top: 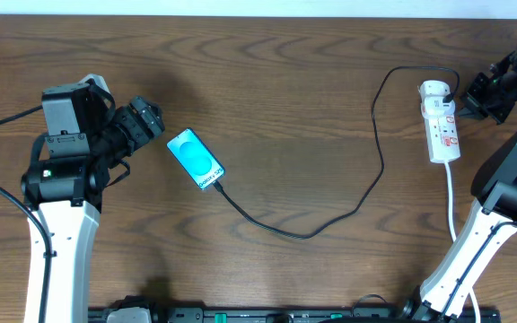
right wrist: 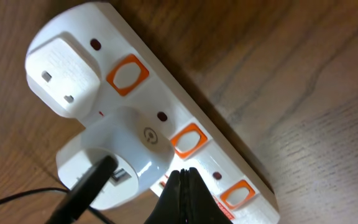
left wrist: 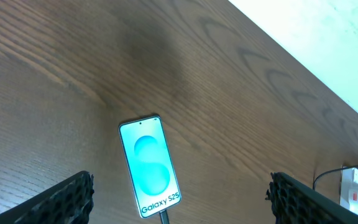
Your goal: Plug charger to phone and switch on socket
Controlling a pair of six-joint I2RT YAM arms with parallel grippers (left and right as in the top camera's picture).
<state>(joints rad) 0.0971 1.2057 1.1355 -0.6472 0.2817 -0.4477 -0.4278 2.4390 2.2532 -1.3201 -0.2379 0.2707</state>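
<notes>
The fingers (left wrist: pixel 64 199) of the left gripper (top: pixel 153 119) stood wide apart and held nothing. They hung well above the brown table (top: pixel 312 108). The phone (top: pixel 195 159) lay flat on the table just in front of them. In the left wrist view it showed in the gap between the two fingers. Its bright blue-green screen faced up, with black letters at one end.

The charger (top: pixel 330 222) was a thin black cable. One tip met the phone at the end with the letters and looked pushed in. From there it ran in a big loop across the table to the socket (top: pixel 442 135). The socket lay far over on the right side, well apart from the phone. The cable's other end went into a round white block (right wrist: pixel 129 155) that sat in the socket. A white plug (right wrist: pixel 61 71) sat in the socket right beside that block, at the socket's end.

The right gripper (right wrist: pixel 182 190) had its fingers pressed tight together, with nothing between them. Their tip pointed down at the socket, very near an orange switch (right wrist: pixel 188 140). I could not tell if the tip touched the socket. A thick white cord (top: pixel 450 193) ran from the socket toward the near edge of the table.
</notes>
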